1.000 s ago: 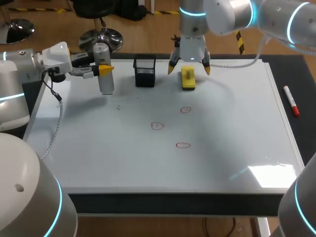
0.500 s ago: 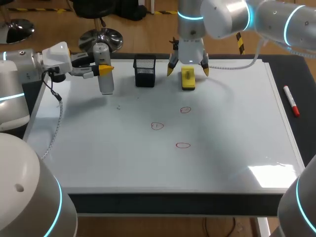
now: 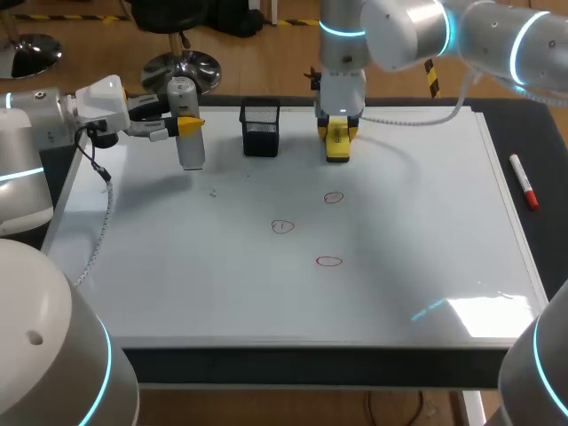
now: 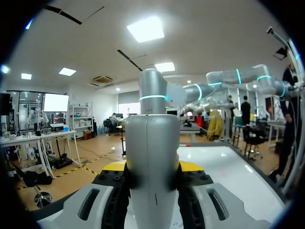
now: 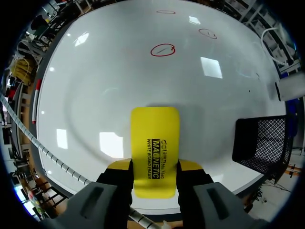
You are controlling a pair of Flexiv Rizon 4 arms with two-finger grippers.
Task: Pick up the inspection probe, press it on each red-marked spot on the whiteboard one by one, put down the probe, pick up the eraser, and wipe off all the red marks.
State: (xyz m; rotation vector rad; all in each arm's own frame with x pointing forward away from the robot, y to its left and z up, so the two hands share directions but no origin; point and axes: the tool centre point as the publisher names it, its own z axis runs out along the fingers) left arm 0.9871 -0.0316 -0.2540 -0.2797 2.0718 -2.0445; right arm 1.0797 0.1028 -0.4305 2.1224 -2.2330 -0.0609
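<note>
The grey inspection probe [image 3: 189,138] hangs upright above the whiteboard's [image 3: 426,222] back left part, with my left gripper [image 3: 182,124] shut on it. In the left wrist view the probe [image 4: 152,162] fills the gap between the yellow tips. The yellow eraser [image 3: 337,144] lies at the board's back middle. My right gripper [image 3: 338,131] stands over it, shut on its far end. From the right wrist, the eraser [image 5: 155,143] shows with a finger pressed on either side. Three red circles [image 3: 333,197], [image 3: 282,226], [image 3: 329,261] mark the board's middle.
A black mesh holder [image 3: 260,130] stands just left of the eraser, close to the right gripper. A red marker pen [image 3: 523,180] lies on the dark table [image 3: 532,133] past the board's right edge.
My right gripper has come down over the eraser and its fingers have closed from wide apart onto the eraser's sides. The left arm and the probe have kept still.
</note>
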